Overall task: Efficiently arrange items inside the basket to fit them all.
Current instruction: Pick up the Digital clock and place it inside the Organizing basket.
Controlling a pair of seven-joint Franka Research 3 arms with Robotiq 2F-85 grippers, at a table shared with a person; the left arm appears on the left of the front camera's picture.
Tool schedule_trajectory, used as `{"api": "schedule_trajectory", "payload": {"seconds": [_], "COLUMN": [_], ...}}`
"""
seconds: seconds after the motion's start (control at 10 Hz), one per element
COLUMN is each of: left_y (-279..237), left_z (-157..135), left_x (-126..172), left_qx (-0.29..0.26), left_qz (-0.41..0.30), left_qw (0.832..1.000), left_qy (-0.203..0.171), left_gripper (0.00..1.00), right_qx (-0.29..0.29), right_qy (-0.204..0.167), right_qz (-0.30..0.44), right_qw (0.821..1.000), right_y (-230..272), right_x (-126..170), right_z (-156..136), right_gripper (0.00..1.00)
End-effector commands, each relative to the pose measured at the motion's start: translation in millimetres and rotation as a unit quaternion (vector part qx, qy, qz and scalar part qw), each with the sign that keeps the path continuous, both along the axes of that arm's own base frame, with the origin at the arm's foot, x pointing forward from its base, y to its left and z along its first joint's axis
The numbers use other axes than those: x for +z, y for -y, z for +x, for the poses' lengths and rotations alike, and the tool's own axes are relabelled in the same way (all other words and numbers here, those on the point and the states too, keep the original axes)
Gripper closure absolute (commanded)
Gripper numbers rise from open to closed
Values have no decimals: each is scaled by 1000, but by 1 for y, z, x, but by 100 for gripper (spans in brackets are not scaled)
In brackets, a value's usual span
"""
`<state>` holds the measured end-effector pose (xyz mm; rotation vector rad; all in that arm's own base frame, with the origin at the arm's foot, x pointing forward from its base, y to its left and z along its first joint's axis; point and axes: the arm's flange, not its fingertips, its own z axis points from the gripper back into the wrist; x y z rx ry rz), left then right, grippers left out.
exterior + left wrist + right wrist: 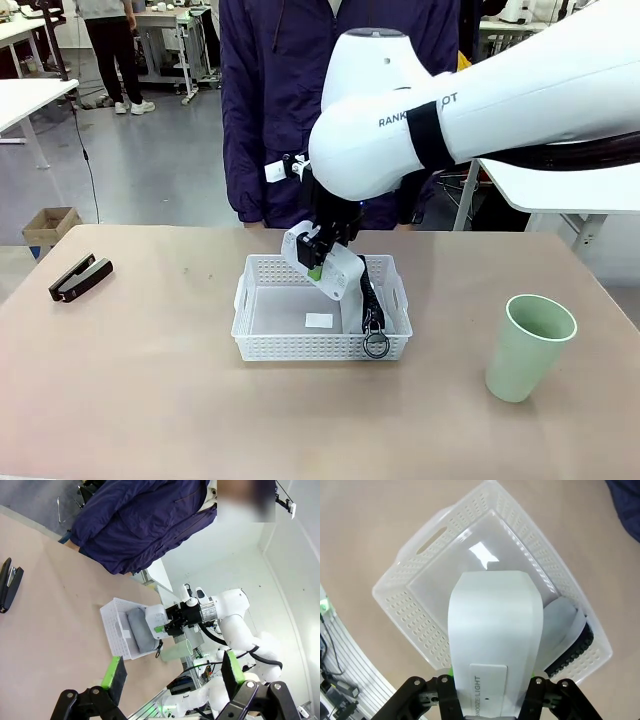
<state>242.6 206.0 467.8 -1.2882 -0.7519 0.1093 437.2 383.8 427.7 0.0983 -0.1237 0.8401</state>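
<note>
Nearest the robot's side, the left hand (172, 672) hangs above the worktop (150, 400), fingers spread wide with nothing between them. The green cup (530, 345) stands upright on the near right, well apart from the basket (262, 345). It is the bulkiest thing left out, so the main risk is room: a box laid flat in the middle of the floor would likely leave too little space for the cup and the stapler

The basket sits mid-worktop. Inside, the grey pouch (565, 622) stands on edge against the right-hand wall, and its zipper ring (376, 345) hangs over the near wall. The rest of the floor is bare but for a small pale patch (318, 320), label or glare I cannot tell

Just above the basket's right half, the right hand (318, 258) is closed on the white box (495, 620), which it holds tilted, close by the pouch. Lowered like this, the box could catch the pouch and tip it over, or land askew on top of it

Farther off on the left, the black stapler (80, 277) lies on the worktop. A person in a dark jacket (290, 100) stands at the far edge
</note>
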Motion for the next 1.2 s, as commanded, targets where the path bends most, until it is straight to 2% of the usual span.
{"api": "schedule_trajectory", "payload": {"seconds": [0.0, 0.4, 0.6, 1.0, 1.1], "left_y": [0, 0, 0, 0, 0], "left_z": [1, 1, 1, 1, 1], "left_x": [2, 2, 2, 2, 2], "left_qx": [1, 1, 1, 1, 1], "left_qz": [-4, -4, -4, -4, -4], "left_qw": [1000, 1000, 1000, 1000, 1000], "left_qy": [15, 15, 15, 15, 15], "left_gripper": [0, 0, 0, 0, 0], "right_qx": [26, 81, 92, 110, 109], "right_qy": [7, -21, -68, -80, -81], "right_qz": [-18, -20, -29, -49, -52], "right_qw": [999, 996, 993, 989, 989], "right_y": [-7, -11, -11, -13, -12], "right_x": [-7, -49, -65, -77, -76], "right_z": [13, 39, 45, 41, 42], "right_gripper": [49, 49, 49, 49, 30]}}
